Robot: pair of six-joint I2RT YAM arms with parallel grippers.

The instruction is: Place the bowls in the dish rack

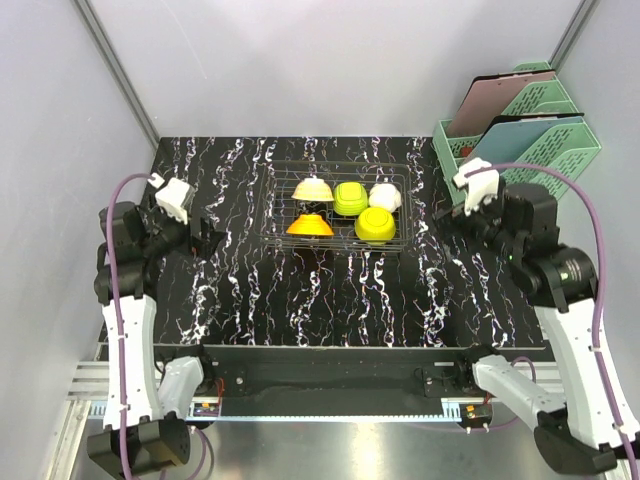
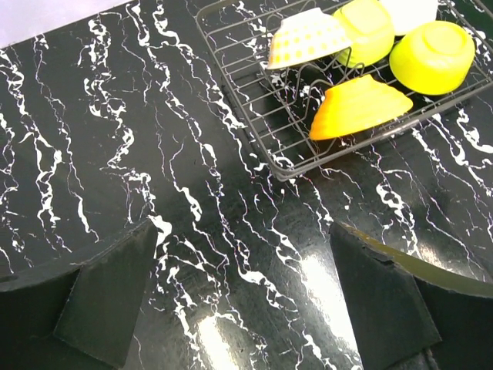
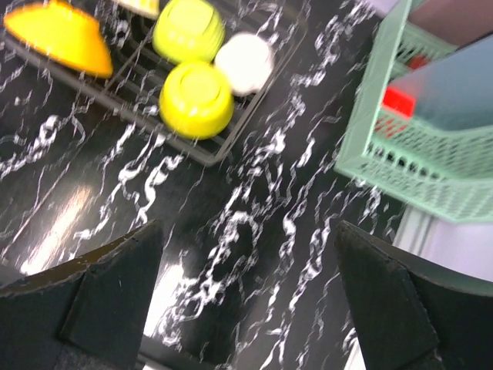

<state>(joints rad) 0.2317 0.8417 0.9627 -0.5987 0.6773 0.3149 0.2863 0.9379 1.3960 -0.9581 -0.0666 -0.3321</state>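
Observation:
The wire dish rack (image 1: 285, 184) sits at the table's back middle and holds all five bowls upside down: cream with orange rim (image 1: 312, 189), lime green (image 1: 350, 197), white (image 1: 386, 196), orange (image 1: 309, 225) and yellow (image 1: 376, 224). My left gripper (image 1: 205, 238) is open and empty, left of the rack. My right gripper (image 1: 447, 215) is open and empty, right of the rack. The left wrist view shows the rack (image 2: 254, 123), the orange bowl (image 2: 359, 106) and the cream bowl (image 2: 306, 37). The right wrist view shows the yellow bowl (image 3: 196, 99) and the white bowl (image 3: 244, 63).
Green mesh file trays (image 1: 535, 130) holding pink and grey folders stand at the back right, close behind my right gripper; they also show in the right wrist view (image 3: 400, 146). The table top (image 1: 330, 300) is black marble with white veins. Grey walls close in the sides and back.

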